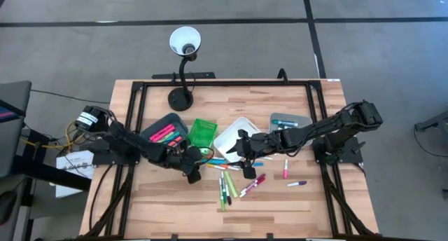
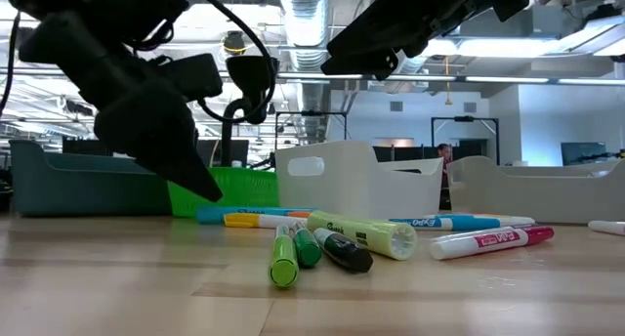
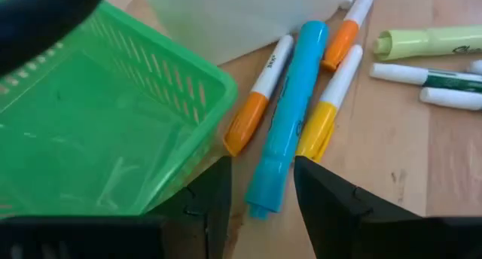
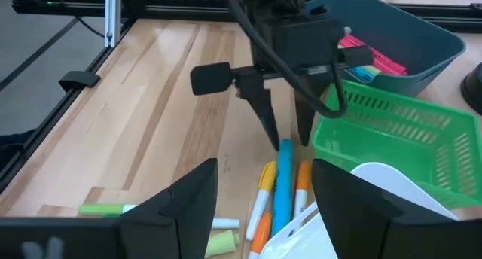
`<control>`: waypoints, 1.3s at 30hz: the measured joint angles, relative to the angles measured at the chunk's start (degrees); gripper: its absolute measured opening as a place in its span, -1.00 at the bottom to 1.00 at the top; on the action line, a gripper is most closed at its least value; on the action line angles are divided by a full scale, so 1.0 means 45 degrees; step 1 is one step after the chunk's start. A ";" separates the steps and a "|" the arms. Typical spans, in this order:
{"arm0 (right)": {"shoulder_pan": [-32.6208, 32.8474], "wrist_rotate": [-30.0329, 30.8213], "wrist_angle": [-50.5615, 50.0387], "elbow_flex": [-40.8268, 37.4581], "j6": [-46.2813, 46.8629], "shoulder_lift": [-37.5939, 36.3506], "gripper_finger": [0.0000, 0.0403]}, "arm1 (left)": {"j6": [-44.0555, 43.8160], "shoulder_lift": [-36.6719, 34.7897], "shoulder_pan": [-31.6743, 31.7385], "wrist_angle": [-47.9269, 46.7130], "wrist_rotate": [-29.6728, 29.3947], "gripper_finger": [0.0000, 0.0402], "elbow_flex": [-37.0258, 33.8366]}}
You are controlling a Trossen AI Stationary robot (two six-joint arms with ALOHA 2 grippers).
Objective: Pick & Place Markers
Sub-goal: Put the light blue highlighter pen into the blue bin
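Observation:
Several markers lie loose mid-table: a light blue one (image 3: 286, 123) between two orange-capped ones (image 3: 256, 101) and a yellow-capped one (image 3: 327, 108), with green ones (image 2: 293, 253) and pink ones (image 1: 253, 183) nearer the front edge. My left gripper (image 3: 260, 195) is low over the table beside the green basket (image 3: 105, 131). It is open, one finger on each side of the blue marker's near end (image 4: 285, 147), and touches nothing. My right gripper (image 4: 263, 202) hangs open above the white bin (image 1: 234, 137), clear of everything.
A dark bin (image 1: 166, 132) holding pink markers stands left of the green basket (image 1: 203, 132). A grey bin (image 1: 290, 122) with blue markers is at the right. A lamp (image 1: 183, 66) rises at the far edge. Bare wood lies toward the near edge.

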 joint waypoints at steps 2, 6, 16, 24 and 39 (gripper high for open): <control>0.0000 0.0000 0.0000 0.0000 0.0000 0.0000 0.02 | 0.0251 0.0000 0.0183 0.0007 0.0611 -0.30 0.0000; 0.0000 -0.0003 0.0000 0.0000 -0.0011 0.0000 0.02 | 0.0701 0.0000 0.0204 0.0019 0.1054 -0.30 0.0000; 0.0000 -0.0005 0.0000 0.0000 -0.0010 0.0000 0.02 | 0.0706 0.0000 0.0619 0.0015 0.1053 -0.30 0.0000; 0.0000 -0.0005 0.0000 0.0000 -0.0005 0.0000 0.02 | 0.0653 0.0406 0.0536 0.0048 0.1326 -0.30 0.0000; 0.0000 -0.0009 -0.0005 0.0005 -0.0005 0.0000 0.02 | 0.0366 -0.0149 0.0058 -0.0012 0.0777 -0.74 -0.0039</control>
